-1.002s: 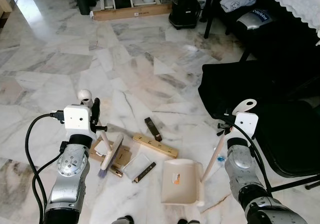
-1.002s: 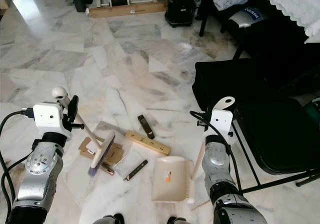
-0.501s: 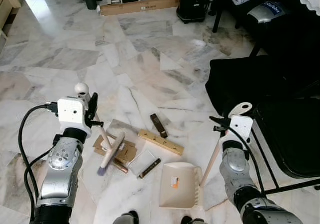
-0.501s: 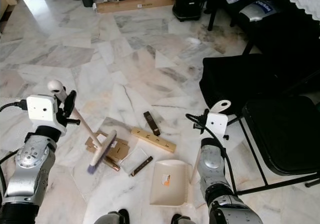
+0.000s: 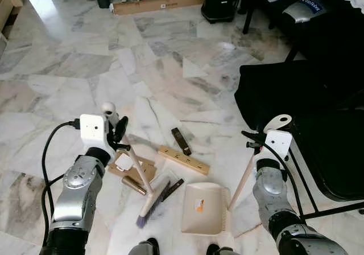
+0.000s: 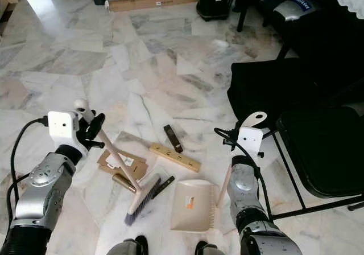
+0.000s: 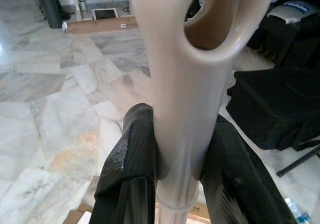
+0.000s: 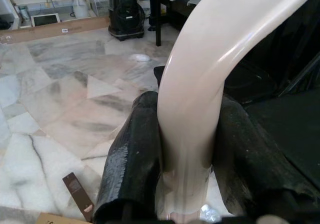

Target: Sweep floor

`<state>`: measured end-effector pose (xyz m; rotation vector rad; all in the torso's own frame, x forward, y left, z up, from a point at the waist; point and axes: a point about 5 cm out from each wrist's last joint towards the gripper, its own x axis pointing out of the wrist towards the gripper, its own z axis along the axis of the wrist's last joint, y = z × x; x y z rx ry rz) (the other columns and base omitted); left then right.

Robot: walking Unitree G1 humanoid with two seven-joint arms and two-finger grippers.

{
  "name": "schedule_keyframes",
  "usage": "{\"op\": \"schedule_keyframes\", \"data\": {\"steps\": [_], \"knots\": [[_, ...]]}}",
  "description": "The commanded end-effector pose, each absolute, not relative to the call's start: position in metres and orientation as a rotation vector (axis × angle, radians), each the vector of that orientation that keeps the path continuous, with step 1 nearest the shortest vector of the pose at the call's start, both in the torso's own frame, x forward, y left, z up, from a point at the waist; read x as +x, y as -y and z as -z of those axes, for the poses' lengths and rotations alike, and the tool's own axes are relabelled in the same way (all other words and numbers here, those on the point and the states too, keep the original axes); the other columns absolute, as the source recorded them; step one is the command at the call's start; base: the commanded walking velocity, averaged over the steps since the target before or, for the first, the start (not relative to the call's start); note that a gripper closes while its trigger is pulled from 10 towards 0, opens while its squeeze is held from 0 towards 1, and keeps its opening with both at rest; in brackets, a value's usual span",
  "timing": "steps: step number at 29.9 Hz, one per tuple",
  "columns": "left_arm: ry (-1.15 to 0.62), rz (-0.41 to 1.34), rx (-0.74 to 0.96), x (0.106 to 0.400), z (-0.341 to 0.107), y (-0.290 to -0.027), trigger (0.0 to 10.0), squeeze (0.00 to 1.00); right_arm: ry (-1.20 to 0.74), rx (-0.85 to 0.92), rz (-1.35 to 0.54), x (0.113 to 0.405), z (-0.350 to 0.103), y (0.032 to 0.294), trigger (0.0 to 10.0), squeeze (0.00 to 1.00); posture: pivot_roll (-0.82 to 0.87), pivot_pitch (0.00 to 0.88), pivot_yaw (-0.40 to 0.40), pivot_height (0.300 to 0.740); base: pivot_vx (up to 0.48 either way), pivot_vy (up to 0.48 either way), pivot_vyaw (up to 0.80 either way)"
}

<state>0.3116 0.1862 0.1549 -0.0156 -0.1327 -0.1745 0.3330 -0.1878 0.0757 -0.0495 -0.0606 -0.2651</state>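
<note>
The left gripper (image 5: 116,131) is clamped on the cream handle of the broom (image 5: 149,195), and its head has swung since half a second ago: then the bristles sat on the cardboard scraps off to the robot's left, now they rest on the marble floor (image 5: 68,67) just beside the left edge of the dustpan (image 5: 203,208), the clear plastic packet (image 5: 162,182) and the dark stick (image 5: 172,188) lying against the brush. That reads as a sweeping stroke toward the pan which has not yet carried any bits along. The flat cardboard pieces (image 5: 129,165), the brown tube (image 5: 132,184), the wooden strip (image 5: 183,160) and the small dark block (image 5: 181,141) lie where they were, spread across the floor above and to the left of the pan, so the litter is not yet gathered. The right gripper (image 5: 254,147) grips the dustpan's long upright handle, its black fingers (image 8: 132,159) pressed against both sides of it in the right wrist view, and holds the pan flat on the floor with its mouth facing the robot's left. The left wrist view likewise shows both fingers (image 7: 129,159) squeezing the broom handle below its hanging loop. A black chair (image 5: 327,152) stands close on the right, draped with dark cloth.
</note>
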Motion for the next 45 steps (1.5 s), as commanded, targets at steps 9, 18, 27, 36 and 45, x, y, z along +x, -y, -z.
{"op": "schedule_keyframes", "data": {"steps": [9, 18, 27, 36, 45], "knots": [[0.134, 0.206, 0.060, 0.319, -0.158, -0.189, 10.0, 0.00, 0.014, -0.058, 0.281, 0.326, -0.064, 0.189, 10.0, 0.00, 0.21, 0.230, 0.044, 0.740, 0.000, 0.000, 0.00], [-0.012, 0.303, 0.106, 0.320, -0.137, -0.181, 10.0, 0.00, 0.015, -0.065, 0.286, 0.325, -0.064, 0.193, 10.0, 0.00, 0.19, 0.231, 0.045, 0.740, 0.000, 0.000, 0.00], [-0.031, 0.336, -0.060, 0.323, -0.137, -0.170, 10.0, 0.00, 0.015, -0.069, 0.291, 0.325, -0.064, 0.196, 10.0, 0.00, 0.18, 0.231, 0.042, 0.740, 0.000, 0.000, 0.00], [-0.019, 0.328, -0.207, 0.327, -0.143, -0.169, 10.0, 0.00, 0.016, -0.067, 0.282, 0.326, -0.066, 0.197, 10.0, 0.00, 0.17, 0.234, 0.034, 0.740, 0.000, 0.000, 0.00], [-0.006, 0.345, -0.295, 0.325, -0.150, -0.170, 10.0, 0.00, 0.012, -0.067, 0.264, 0.328, -0.067, 0.195, 10.0, 0.00, 0.18, 0.231, 0.025, 0.740, 0.000, 0.000, 0.00]]}}
